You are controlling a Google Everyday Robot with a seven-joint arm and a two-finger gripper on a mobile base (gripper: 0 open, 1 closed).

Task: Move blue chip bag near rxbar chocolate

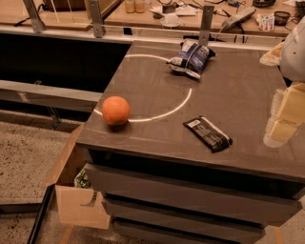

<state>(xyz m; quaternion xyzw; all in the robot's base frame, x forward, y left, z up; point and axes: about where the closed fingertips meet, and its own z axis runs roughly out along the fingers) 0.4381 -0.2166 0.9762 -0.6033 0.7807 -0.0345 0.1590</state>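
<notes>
The blue chip bag [191,58] is a wrinkly navy foil bag with white patches, lying near the far edge of the dark countertop [228,100]. The rxbar chocolate [208,133] is a flat black bar with a white label at its left end, lying nearer the front edge. My gripper [282,118] shows as pale yellowish blurred parts at the right edge of the view, right of the bar and well apart from the bag. It holds nothing that I can see.
An orange [116,110] sits at the counter's front left beside a white curved line. Drawers are below the counter, and an open cardboard box [76,190] stands on the floor at left. A cluttered wooden desk [190,14] lies behind.
</notes>
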